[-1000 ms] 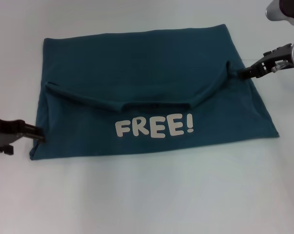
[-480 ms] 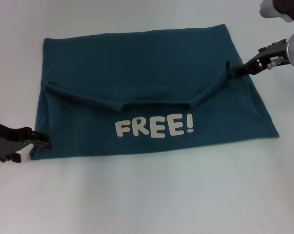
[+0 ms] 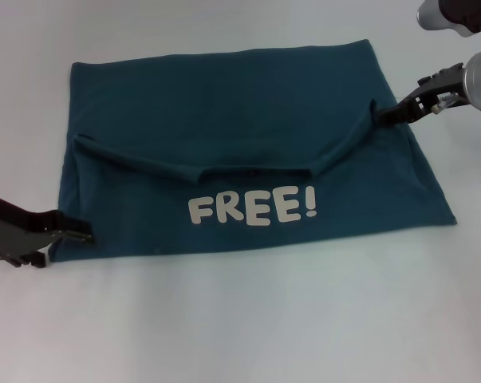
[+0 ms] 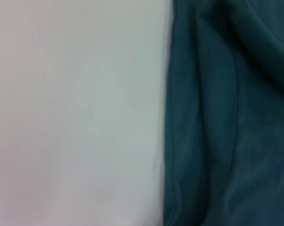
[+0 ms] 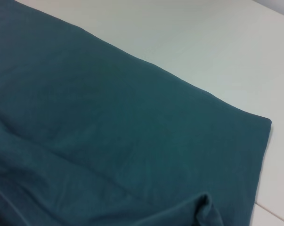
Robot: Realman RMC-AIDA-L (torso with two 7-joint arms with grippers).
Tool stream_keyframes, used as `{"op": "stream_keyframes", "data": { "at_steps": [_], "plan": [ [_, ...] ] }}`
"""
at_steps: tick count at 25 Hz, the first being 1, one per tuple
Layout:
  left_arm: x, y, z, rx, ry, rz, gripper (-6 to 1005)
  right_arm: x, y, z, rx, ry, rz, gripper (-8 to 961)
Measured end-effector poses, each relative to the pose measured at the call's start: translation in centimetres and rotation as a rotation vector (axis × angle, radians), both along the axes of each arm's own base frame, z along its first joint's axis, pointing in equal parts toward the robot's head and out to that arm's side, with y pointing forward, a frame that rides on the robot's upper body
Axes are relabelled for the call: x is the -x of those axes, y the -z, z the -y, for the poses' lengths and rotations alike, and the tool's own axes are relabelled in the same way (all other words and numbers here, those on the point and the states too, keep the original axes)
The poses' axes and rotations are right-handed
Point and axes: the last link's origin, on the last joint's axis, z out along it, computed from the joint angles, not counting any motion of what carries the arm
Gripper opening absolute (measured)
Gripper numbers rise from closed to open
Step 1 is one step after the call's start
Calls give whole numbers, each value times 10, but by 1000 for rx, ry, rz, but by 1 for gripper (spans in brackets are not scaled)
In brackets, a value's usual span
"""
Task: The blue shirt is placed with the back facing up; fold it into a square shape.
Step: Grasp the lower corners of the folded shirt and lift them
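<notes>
A plain white bench (image 3: 248,319) fills the view, and the blue shirt (image 3: 224,104) lies flat across it, partly folded, with a flap turned over so the white "FREE!" lettering (image 3: 252,209) faces up. The cloth looks soft, light and limp; it should sag and crease wherever it is unsupported, so corners and fold edges are the sensible holds. The right hand (image 3: 381,116) hovers open above the folded edge at the shirt's far side. The left hand (image 3: 87,237) sits at the near corner; it is open, not gripping. Compared with 1 second ago, the left hand has slid toward that corner; the right has barely shifted.
</notes>
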Motion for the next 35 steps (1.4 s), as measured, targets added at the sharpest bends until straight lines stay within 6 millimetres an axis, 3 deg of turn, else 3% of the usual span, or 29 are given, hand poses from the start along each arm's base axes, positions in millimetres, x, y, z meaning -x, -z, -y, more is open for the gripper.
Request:
{"op": "stream_keyframes", "data": {
  "at_steps": [24, 35],
  "plan": [
    [-16, 20, -12, 30, 120, -32, 866, -7, 4, 5, 12, 16, 3, 928],
    [-22, 21, -16, 51, 174, -49, 436, -13, 1, 8, 10, 43, -11, 928]
  ]
}}
